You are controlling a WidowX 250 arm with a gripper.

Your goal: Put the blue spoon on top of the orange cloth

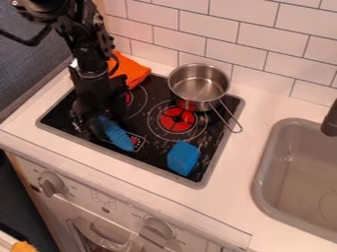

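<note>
Over the front left of the black stovetop (154,158), set in a white bench (227,197) against a tiled wall (204,24), the gripper (92,127) is right by the blue spoon (117,135); I cannot tell how its jaws stand. 1 metal pot (198,81) is at the back right, 1 orange cloth (135,70) back left, 1 gray sink (264,172) farther right.

Robot arm (89,42): upper part cut off by top edge. Gripper (95,118): black on black stovetop (154,165), lower outline hard to separate. Blue spoon (118,137): upper end hidden at the gripper. Orange cloth (133,71): left portion behind the arm. Rear left burner (137,101): partly covered by the arm. Sink (268,162) and faucet (330,123): cropped at right. Oven door (80,222): cropped below. Yellow-orange item (23,247), lower left corner: cropped, identity undetermined. Oven panel (72,189) markings: too small to read.
</note>
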